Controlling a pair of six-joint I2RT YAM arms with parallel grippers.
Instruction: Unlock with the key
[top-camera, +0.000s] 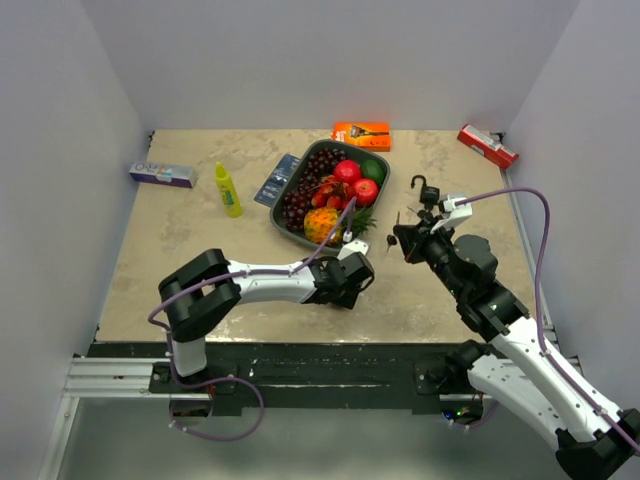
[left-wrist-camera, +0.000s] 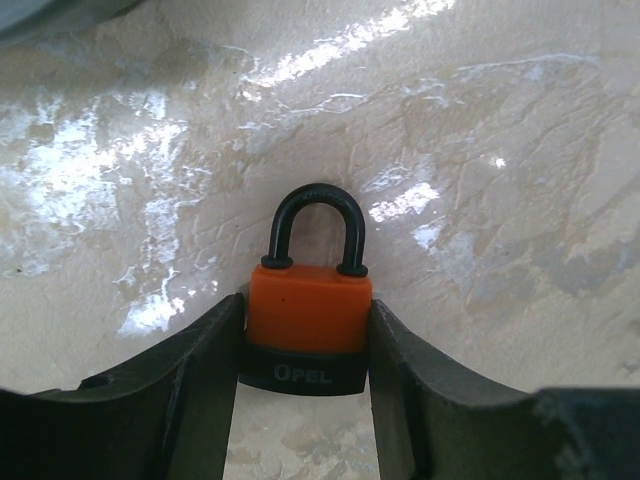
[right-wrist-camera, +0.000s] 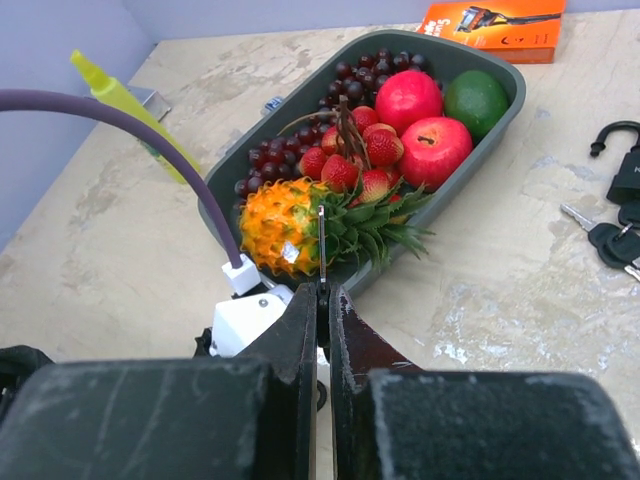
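Padlock and key, taken by view.

Left wrist view: firm clamp of left gripper (left-wrist-camera: 305, 335) on orange padlock (left-wrist-camera: 308, 312), body wedged between both fingers (left-wrist-camera: 190, 375), black shackle (left-wrist-camera: 314, 228) seated shut and pointing away over the table (left-wrist-camera: 520, 150). No keyway visible here.

Right wrist view: tight pinch of right gripper (right-wrist-camera: 322, 292) on key (right-wrist-camera: 321, 240), thin blade upright above closed fingertips. Behind it, fruit tray (right-wrist-camera: 516, 95) holding dark grapes (right-wrist-camera: 300, 135), strawberries (right-wrist-camera: 345, 165), two red apples (right-wrist-camera: 408, 98), a green round fruit (right-wrist-camera: 475, 100) and a pineapple with spiky green leaves (right-wrist-camera: 375, 228). At right edge, black padlock (right-wrist-camera: 625, 175) with spare keys (right-wrist-camera: 600, 238) just beside it.

Top external view: left gripper just in front of the tray, key well above orange padlock and apart from it.

Judgement: insertion not yet made. Line blade up with keyway axis first. Hold padlock clamp rigid. Advance slowly; turn only once fully seated. Otherwise, risk of blade twisting in the pinch.
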